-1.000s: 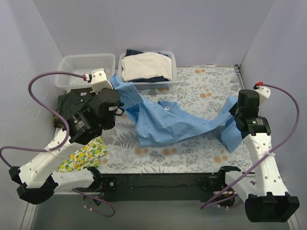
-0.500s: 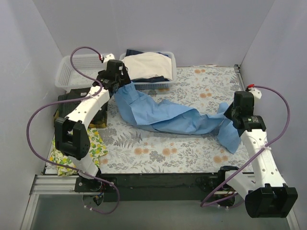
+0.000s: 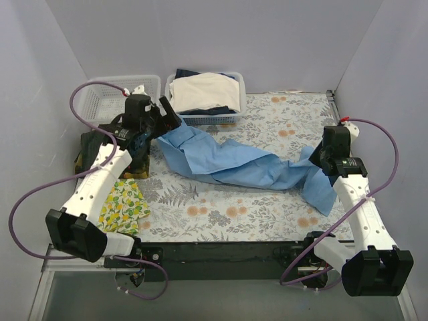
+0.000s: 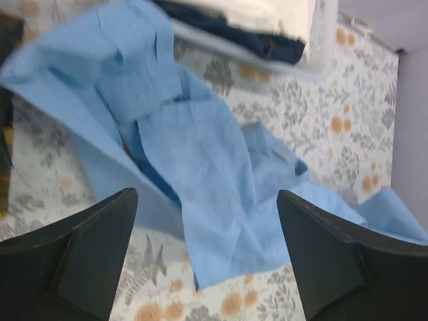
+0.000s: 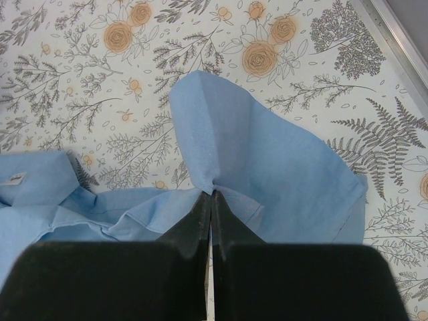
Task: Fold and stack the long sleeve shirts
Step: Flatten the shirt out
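Blue cloth, thin and limp by the look of it. From above, the light blue shirt (image 3: pixel 234 164) lies roped across the middle of the floral table (image 3: pixel 267 214), running from upper left to right. Your left gripper (image 3: pixel 167 115) hovers at its upper-left end. Its wrist view shows the jaws spread wide, holding nothing, with the collar (image 4: pixel 137 87) below. Your right gripper (image 5: pixel 210 194), at lower centre of its own view, is pinched tight on a gathered fold. Expect sagging and bunching, so take hold at the collar or a shoulder seam.
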